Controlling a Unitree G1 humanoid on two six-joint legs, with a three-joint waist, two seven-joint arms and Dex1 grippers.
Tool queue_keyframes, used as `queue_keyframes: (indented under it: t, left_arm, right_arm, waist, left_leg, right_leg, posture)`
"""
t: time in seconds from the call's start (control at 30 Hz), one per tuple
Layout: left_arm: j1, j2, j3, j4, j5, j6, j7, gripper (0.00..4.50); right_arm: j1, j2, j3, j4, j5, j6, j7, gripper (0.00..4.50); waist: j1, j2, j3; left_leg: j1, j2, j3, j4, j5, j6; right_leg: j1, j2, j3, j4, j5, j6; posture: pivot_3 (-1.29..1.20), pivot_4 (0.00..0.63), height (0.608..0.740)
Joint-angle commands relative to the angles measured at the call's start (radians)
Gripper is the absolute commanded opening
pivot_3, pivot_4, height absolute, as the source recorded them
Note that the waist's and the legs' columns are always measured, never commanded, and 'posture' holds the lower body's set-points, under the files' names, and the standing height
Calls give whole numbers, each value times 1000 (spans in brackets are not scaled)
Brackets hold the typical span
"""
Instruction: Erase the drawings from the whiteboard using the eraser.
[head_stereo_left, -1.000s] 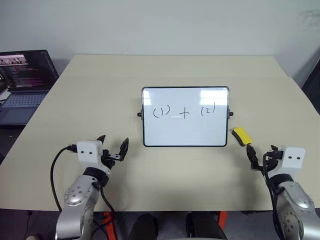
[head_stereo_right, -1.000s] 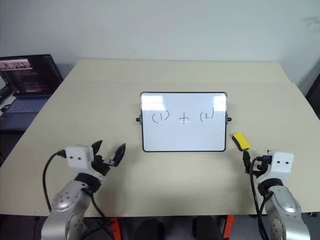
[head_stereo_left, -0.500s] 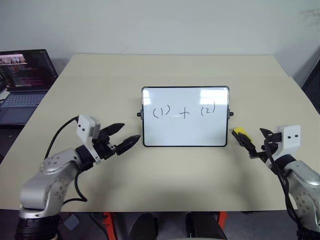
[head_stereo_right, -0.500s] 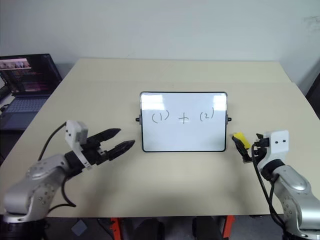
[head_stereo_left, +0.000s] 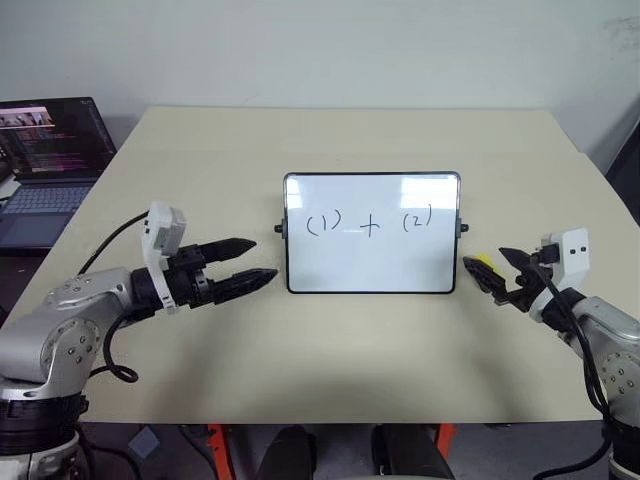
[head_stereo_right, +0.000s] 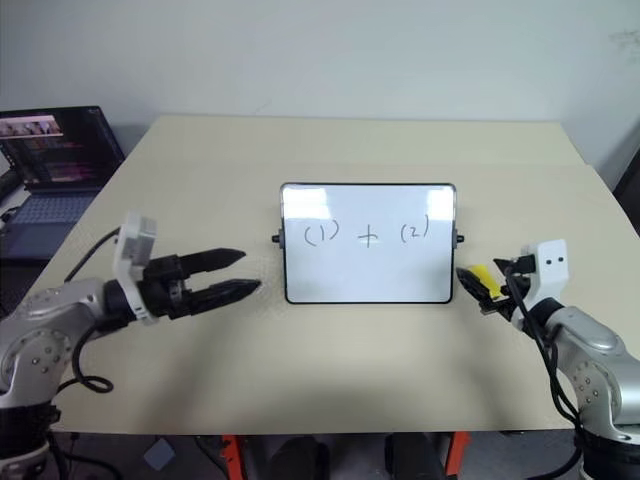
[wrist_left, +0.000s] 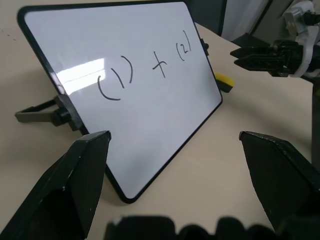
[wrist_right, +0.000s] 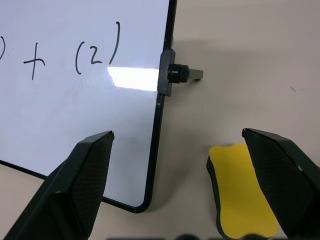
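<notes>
The whiteboard stands tilted on its side knobs at the centre of the frame, so the drawings face the robot. The eraser lies just right of it, where the right gripper hovers with jaws spread, holding nothing. The left gripper, also spread and empty, points at the board's left edge, probably to steady it.

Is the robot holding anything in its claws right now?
No. Both the left gripper and right gripper are open and empty; the eraser lies on the table.
</notes>
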Motion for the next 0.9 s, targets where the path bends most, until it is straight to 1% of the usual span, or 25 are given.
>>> queue_keyframes:
  t: [0.03,0.27,0.47,0.7,0.9]
  left_arm:
    - [-30,35,13,11,35,-48,-37,4500]
    - [-60,54,-23,46,48,-50,-122,4500]
    - [-82,47,-39,54,58,-53,-145,4500]
    - [-88,33,-41,55,76,-72,-145,4500]
    - [-77,28,-41,53,88,-90,-151,4500]
  right_arm:
    - [-22,-21,1,17,-11,-24,15,4480]
    - [-60,-27,57,118,-74,-83,49,4480]
    - [-85,-31,95,209,-129,-136,82,4480]
    - [-110,-26,135,260,-193,-160,71,4480]
    - [-130,-10,141,296,-215,-169,66,4480]
  waist:
    - [0,0,0]
    - [-1,1,0]
    - [0,1,1]
    - [-1,1,1]
    - [-1,1,1]
  left_leg:
    - [0,0,0,0,0,0]
    - [0,0,0,0,0,0]
    - [0,0,0,0,0,0]
    - [0,0,0,0,0,0]
    - [0,0,0,0,0,0]
  right_leg:
    - [0,0,0,0,0,0]
    - [0,0,0,0,0,0]
    - [-1,0,0,0,0,0]
    - [-1,0,0,0,0,0]
    - [-1,0,0,0,0,0]
  posture:
    - [0,150,740]
    - [0,150,740]
    - [0,150,740]
    - [0,150,740]
    - [0,150,740]
